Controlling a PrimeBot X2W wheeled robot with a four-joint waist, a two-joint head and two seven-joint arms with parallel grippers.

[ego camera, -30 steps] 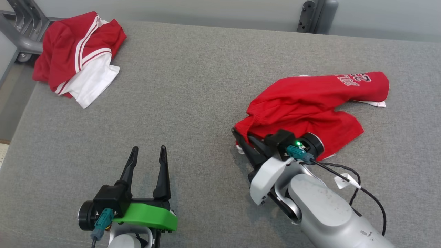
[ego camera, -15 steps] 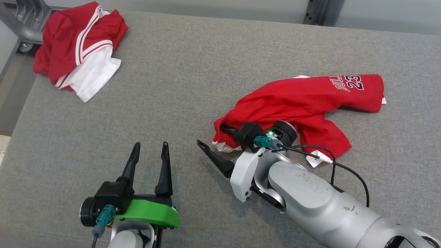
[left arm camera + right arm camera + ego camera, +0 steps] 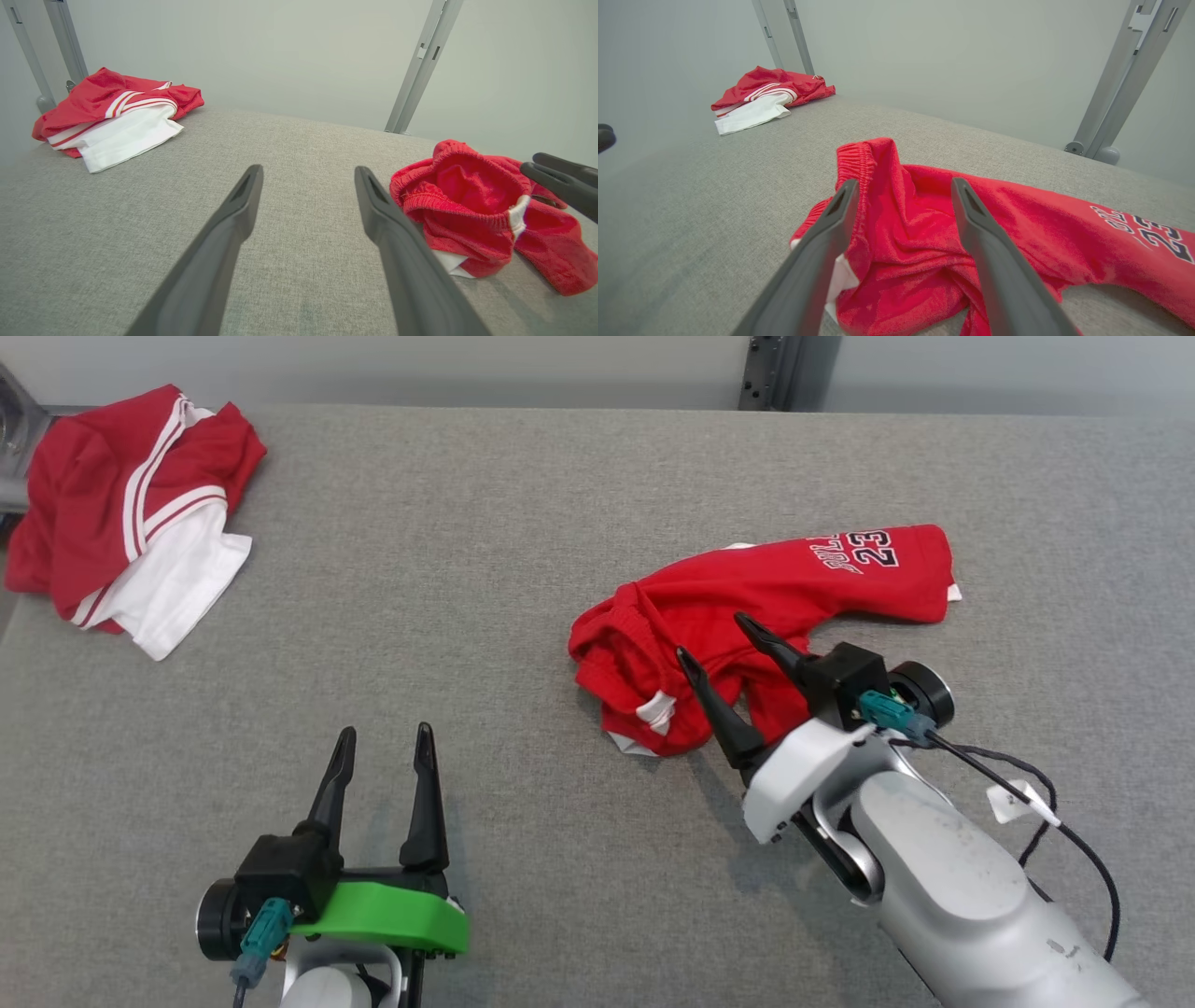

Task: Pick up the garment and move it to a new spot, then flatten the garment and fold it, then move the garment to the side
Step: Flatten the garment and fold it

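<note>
The garment (image 3: 794, 593) is a pair of red shorts with white-edged black "23" lettering, lying crumpled right of centre on the grey table (image 3: 485, 551). My right gripper (image 3: 709, 635) hangs open just above its bunched waistband end, fingers apart with nothing between them. In the right wrist view the garment (image 3: 920, 233) spreads under and between the open right gripper (image 3: 903, 184). My left gripper (image 3: 386, 731) stands open over bare table at the lower left, well left of the garment. The left wrist view shows the left gripper (image 3: 308, 170) open, the garment (image 3: 462, 205) at its right, and the right gripper's fingers (image 3: 560, 179) beyond.
A second red and white garment (image 3: 121, 504) lies heaped at the table's far left corner, also seen as a pile (image 3: 112, 116) and a small heap (image 3: 770, 93). Grey metal posts (image 3: 770, 373) stand behind the table's back edge.
My right gripper has opened and let go of the garment after dragging its waistband end leftward. It now hovers over the cloth. The head camera has shifted. The left gripper stays open.
</note>
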